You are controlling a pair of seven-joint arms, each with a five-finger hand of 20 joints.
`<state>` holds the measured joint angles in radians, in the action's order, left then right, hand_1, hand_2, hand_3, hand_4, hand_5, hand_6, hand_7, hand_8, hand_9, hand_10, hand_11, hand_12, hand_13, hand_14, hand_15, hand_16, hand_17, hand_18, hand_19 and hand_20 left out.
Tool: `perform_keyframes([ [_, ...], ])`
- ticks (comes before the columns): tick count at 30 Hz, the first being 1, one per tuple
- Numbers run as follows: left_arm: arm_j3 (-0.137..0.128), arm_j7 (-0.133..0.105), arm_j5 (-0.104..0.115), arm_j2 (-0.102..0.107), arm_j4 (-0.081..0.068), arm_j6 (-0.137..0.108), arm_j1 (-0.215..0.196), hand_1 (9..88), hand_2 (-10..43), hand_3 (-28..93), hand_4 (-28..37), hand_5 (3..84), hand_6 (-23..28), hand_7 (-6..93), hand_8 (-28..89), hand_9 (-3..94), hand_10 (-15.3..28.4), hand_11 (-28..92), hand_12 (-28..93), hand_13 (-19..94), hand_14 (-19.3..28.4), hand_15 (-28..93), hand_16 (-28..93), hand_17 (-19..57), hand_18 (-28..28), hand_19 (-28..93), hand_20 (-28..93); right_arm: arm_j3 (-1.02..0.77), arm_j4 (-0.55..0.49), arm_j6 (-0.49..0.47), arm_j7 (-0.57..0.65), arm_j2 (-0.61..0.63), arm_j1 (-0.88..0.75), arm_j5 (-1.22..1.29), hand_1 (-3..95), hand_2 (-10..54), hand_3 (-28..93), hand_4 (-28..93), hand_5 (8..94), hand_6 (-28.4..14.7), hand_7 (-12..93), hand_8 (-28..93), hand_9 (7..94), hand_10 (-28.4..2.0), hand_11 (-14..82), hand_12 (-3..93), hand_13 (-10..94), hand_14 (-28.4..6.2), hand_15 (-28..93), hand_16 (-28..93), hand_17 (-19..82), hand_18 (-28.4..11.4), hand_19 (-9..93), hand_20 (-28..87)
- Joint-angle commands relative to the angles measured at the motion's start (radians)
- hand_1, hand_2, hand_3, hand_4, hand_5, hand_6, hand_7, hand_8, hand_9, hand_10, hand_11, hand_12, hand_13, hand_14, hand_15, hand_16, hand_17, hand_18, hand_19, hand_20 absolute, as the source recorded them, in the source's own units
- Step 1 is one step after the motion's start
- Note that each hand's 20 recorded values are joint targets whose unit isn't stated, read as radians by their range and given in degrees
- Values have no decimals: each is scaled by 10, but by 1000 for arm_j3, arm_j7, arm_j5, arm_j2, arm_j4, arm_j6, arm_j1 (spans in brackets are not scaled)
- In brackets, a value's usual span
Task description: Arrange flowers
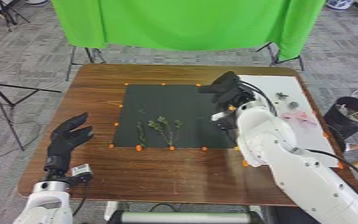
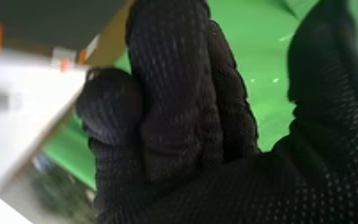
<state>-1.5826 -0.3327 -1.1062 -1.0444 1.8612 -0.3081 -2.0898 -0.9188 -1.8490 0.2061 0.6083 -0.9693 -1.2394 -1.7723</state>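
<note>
Perhaps pink ribbon [image 1: 298,118]; right arm [image 1: 266,134] over white board [image 1: 273,83].

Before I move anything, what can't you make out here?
- Head view: right edge of the black mat, partly hidden by the right hand and arm.
- Head view: grey pieces on the white board, too small to identify.
- Head view: plant type of the green sprigs, too small.
- Right wrist view: thumb tip, cut off by the top edge.
</note>
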Motion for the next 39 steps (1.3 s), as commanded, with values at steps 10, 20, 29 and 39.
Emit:
perform_keyframes([
  [10, -1, 8, -3, -10, -3, 16, -5, 512, -95, 662, -80, 412, 1, 237, -119, 311, 95, 226, 104, 365, 131, 281, -8, 164, 129, 285, 283, 26, 137, -131, 72, 82, 49, -241, 276, -95, 572, -163, 616, -52, 107, -48, 671, -190, 96, 159, 905, -81, 328, 269, 680, -83, 732, 294],
  [20, -1, 11, -5, -13, -1, 14, -7, 512, -95, 660, -81, 411, 1, 236, -119, 312, 94, 224, 104, 365, 132, 282, -7, 164, 129, 285, 283, 0, 157, -171, 98, 116, 31, -304, 294, -95, 579, -152, 603, -50, 104, -45, 656, -182, 93, 161, 897, -83, 335, 267, 672, -83, 733, 290],
  [29, -2, 8, -3, -14, 0, 16, -9, 512, -95, 656, -77, 411, 1, 235, -119, 312, 93, 224, 104, 365, 132, 279, -7, 164, 128, 283, 283, -5, 181, -211, 119, 122, 20, -323, 305, -95, 579, -140, 595, -49, 99, -44, 644, -186, 86, 161, 892, -84, 339, 264, 670, -83, 734, 287],
  [39, -3, 10, -5, -15, -1, 21, -7, 512, -95, 655, -77, 409, 1, 235, -119, 311, 93, 223, 103, 364, 131, 279, -6, 164, 128, 282, 283, -24, 191, -235, 136, 140, 6, -351, 308, -95, 577, -131, 585, -46, 93, -44, 629, -190, 83, 158, 893, -82, 343, 264, 668, -84, 738, 287],
])
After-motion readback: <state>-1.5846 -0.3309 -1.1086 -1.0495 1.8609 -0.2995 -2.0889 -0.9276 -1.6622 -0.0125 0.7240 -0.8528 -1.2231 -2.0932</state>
